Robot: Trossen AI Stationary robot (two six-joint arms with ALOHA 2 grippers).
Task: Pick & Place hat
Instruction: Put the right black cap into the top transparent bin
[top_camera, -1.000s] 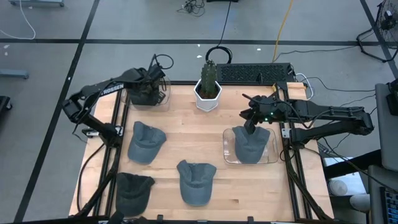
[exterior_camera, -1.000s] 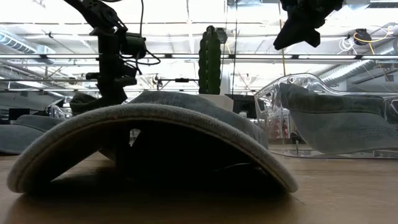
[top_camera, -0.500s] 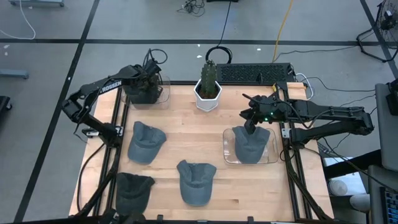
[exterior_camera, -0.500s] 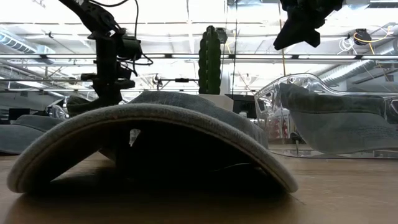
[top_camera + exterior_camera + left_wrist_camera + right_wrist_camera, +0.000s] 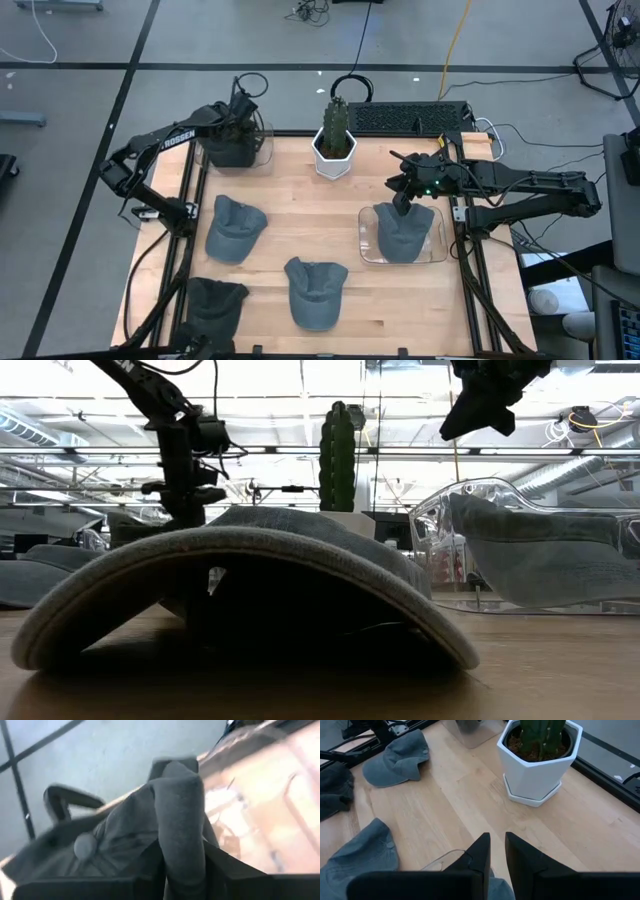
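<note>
A 2-armed robot works over a wooden worktop (image 5: 300,225) strewn with caps. The left gripper (image 5: 240,128) is at the far left corner, above a clear container (image 5: 262,152) that holds a dark cap (image 5: 228,152); in the left wrist view a fold of that cap's cloth (image 5: 180,820) sits pinched between the jaws, which stand only slightly apart. The right gripper (image 5: 405,195) hangs at the far edge of a 2nd clear tray (image 5: 366,240) on the right side of the worktop, where a grey cap (image 5: 402,232) lies inside. Its jaws, seen in the right wrist view, are nearly together with a narrow gap and nothing between them.

3 more caps lie loose on the wood: a grey cap (image 5: 234,228) on the left, another grey cap (image 5: 315,290) near the front centre, and a dark cap (image 5: 215,305) at the front left corner. A cactus in a white hexagonal pot (image 5: 335,150) stands at the far edge, between the 2 arms. In the low view the front-centre cap's brim (image 5: 240,575) fills the foreground.
</note>
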